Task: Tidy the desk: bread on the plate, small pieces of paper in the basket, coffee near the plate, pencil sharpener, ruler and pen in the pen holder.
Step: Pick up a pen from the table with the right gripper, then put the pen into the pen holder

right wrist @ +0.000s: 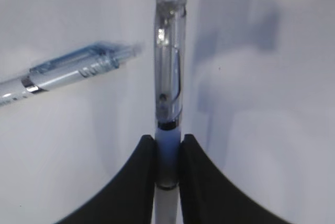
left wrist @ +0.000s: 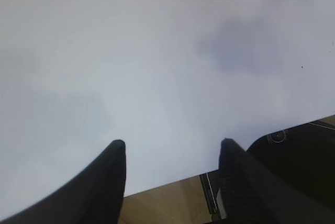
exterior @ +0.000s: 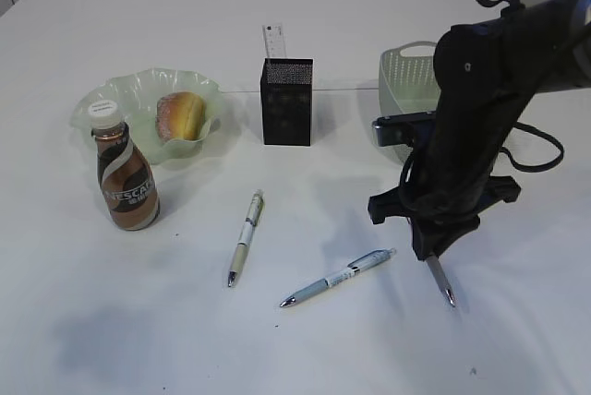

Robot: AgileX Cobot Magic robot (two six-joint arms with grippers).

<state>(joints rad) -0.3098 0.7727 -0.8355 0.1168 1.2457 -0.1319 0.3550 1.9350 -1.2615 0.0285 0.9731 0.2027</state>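
Three pens: one clamped in my right pincer [right wrist: 167,153], two loose on the desk [exterior: 305,340].
Held pen [right wrist: 168,77]: gripped between my closed fingers, pointing steeply down just above the desk.
Blue pen [exterior: 338,278]: lay just left of the held one.
Pale pen [exterior: 246,237]: lay in front of the pen holder [exterior: 287,102].
Ruler [exterior: 274,41]: stood in the holder.
Bread [exterior: 180,115]: sat in the plate [exterior: 129,90].
Coffee [exterior: 125,176]: stood beside the plate.
Basket [exterior: 406,77]: behind my right arm.
Left pincer [left wrist: 172,148]: open, holding nothing, over the desk edge.
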